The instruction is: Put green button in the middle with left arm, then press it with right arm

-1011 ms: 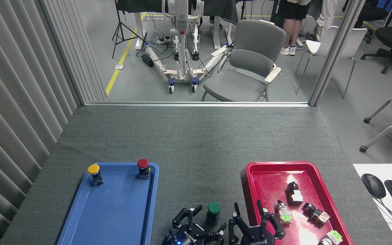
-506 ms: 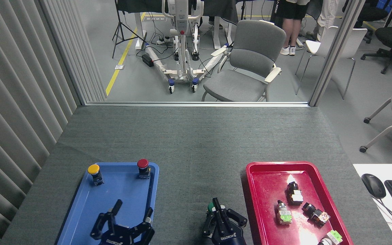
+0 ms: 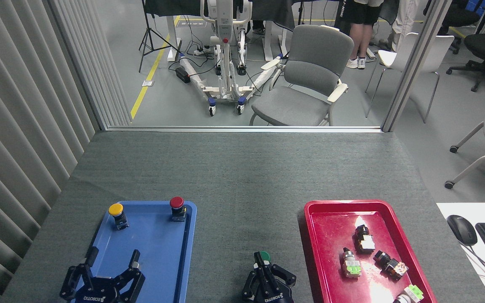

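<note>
The dark-grey felt-like worktop (image 3: 242, 176) fills the middle of the frame, with a blue plastic tray (image 3: 150, 261) at lower left and a red plastic tray (image 3: 331, 219) at lower right. At the lower left edge the robot's left claw (image 3: 112, 263) hangs over the blue tray, its black jointed fingers spread and empty. At lower centre the right claw (image 3: 263, 263) has its fingers drawn together to a point, resting on or just above the green button (image 3: 264, 255); contact cannot be told.

That small push-button with a round dark-green mushroom cap stands upright on bare felt between the trays, only the far rim of its cap showing. It looks light and rigid, with a smooth cap likely to slip; its short body would be the surer place to grip. Being light, it may tip under an off-centre press.
</note>
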`<state>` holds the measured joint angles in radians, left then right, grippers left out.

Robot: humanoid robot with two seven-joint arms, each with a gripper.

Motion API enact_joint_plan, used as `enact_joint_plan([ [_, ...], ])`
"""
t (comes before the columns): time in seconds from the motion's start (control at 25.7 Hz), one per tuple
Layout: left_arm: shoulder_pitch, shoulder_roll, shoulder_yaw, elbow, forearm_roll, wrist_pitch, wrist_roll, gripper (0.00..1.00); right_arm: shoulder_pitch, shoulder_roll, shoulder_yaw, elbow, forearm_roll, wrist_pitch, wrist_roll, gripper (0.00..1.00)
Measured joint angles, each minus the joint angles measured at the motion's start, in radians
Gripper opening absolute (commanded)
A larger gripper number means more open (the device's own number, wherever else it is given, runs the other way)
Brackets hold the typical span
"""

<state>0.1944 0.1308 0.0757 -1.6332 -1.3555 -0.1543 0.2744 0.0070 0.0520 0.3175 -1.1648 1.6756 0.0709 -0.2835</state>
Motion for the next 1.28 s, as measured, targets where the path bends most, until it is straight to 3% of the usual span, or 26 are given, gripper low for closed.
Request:
enact_joint_plan([
  [0.12, 0.001, -0.003, 0.031, 0.001, 0.021, 0.002, -0.002, 1.00, 0.001, 0.000, 0.002, -0.001, -0.002, 0.016, -0.005, 0.00],
  [0.16, 0.001, -0.004, 0.037, 0.003, 0.028, 0.003, -0.005, 1.00, 0.001, 0.000, 0.003, -0.006, -0.003, 0.025, -0.007, 0.04],
  [0.19, 0.001, -0.005, 0.042, 0.005, 0.033, 0.003, -0.007, 1.00, 0.002, 0.002, 0.004, -0.015, -0.003, 0.035, -0.008, 0.15],
  [0.23, -0.001, -0.005, 0.045, 0.007, 0.037, 0.003, -0.009, 1.00, 0.001, 0.004, 0.005, -0.025, -0.004, 0.046, 0.006, 0.36],
  [0.31, -0.005, -0.008, 0.048, 0.013, 0.041, 0.003, -0.011, 1.00, -0.003, 0.005, 0.006, -0.056, -0.006, 0.071, 0.021, 0.89],
  [0.35, -0.008, -0.010, 0.049, 0.018, 0.042, 0.003, -0.015, 1.00, -0.004, 0.005, 0.006, -0.075, -0.010, 0.082, 0.022, 0.96],
  [0.66, -0.043, -0.004, 0.084, 0.086, 0.047, -0.006, -0.044, 1.00, 0.007, -0.012, -0.024, -0.186, -0.033, 0.124, -0.027, 0.99],
  [0.97, -0.071, 0.001, 0.101, 0.128, 0.047, -0.018, -0.047, 1.00, 0.142, -0.057, -0.172, -0.338, -0.037, 0.084, -0.029, 1.00],
  [1.28, -0.065, -0.001, 0.102, 0.129, 0.047, -0.030, -0.047, 1.00, 0.209, -0.079, -0.204, -0.398, -0.038, 0.081, -0.019, 1.00],
])
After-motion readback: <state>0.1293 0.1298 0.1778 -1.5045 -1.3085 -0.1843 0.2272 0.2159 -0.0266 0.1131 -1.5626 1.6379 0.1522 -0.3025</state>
